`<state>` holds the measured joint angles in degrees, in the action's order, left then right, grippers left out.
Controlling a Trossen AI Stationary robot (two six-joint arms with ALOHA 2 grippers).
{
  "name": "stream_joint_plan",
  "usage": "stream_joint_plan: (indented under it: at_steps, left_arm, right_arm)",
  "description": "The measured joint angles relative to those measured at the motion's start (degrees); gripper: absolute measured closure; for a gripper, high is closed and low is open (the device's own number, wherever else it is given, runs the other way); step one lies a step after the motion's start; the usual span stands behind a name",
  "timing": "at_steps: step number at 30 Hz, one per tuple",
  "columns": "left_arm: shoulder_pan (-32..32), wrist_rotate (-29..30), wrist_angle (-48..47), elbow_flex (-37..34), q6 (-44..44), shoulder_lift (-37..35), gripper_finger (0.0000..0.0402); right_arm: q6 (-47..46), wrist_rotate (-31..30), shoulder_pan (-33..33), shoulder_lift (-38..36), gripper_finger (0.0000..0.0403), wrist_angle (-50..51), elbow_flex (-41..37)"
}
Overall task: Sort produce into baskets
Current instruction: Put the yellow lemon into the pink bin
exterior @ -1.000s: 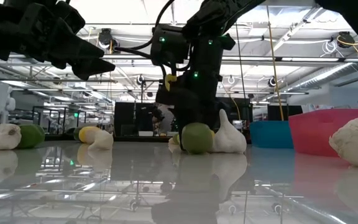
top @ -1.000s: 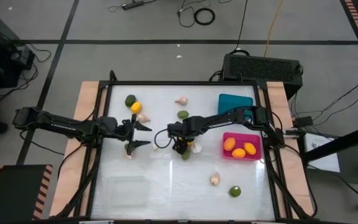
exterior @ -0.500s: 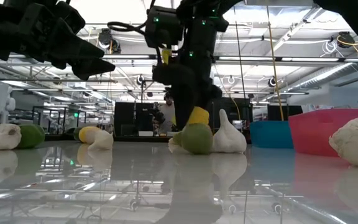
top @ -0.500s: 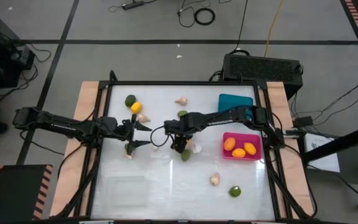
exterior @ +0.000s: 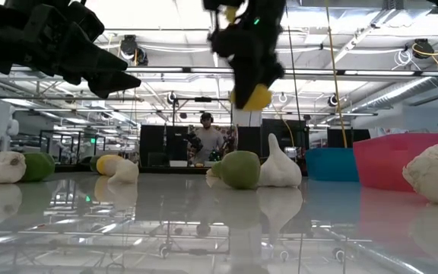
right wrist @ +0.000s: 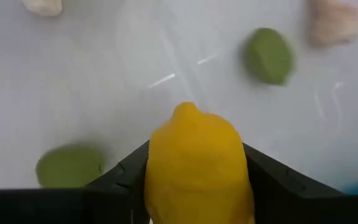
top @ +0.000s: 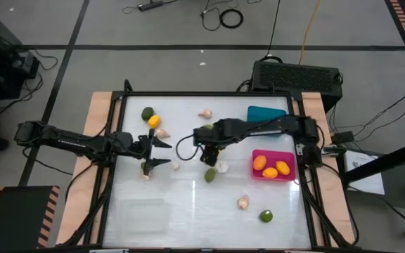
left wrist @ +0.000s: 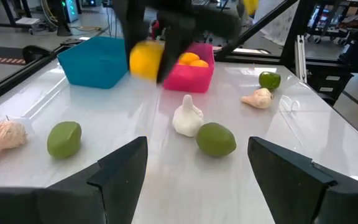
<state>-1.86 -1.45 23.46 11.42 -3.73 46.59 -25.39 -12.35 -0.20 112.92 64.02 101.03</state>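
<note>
Lifted clear of the table, right claw [exterior: 252, 90] pinches yellow fruit [right wrist: 197, 167] between its fingers.

The glossy white table [top: 188, 204] carries scattered limes [top: 209, 175], garlic bulbs [top: 243, 203] and baskets [top: 273, 165].

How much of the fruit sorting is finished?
Three orange fruits already sit in the pink basket. The right gripper holds a yellow lemon above the table. Limes and garlic still lie loose, and the teal basket looks empty.
</note>
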Motion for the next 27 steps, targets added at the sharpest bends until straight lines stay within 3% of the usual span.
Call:
stream_joint_plan:
  at_steps: [5,18,27]
  left_arm:
    - [0.0,0.0,0.0,0.0,0.0,0.0,0.0116]
    - [0.0,0.0,0.0,0.0,-0.3,0.0,0.0116]
    - [0.0,0.0,0.1,0.0,-0.3,0.0,0.0116]
  right_arm:
    - [-6.1,-4.1,1.5,-9.8,0.0221,2.5,-7.4]
    - [-33.9,-5.8,9.8,-41.0,0.022,2.2,-37.8]
    - [-43.0,-5.6,14.4,-54.1,0.022,2.2,-46.3]
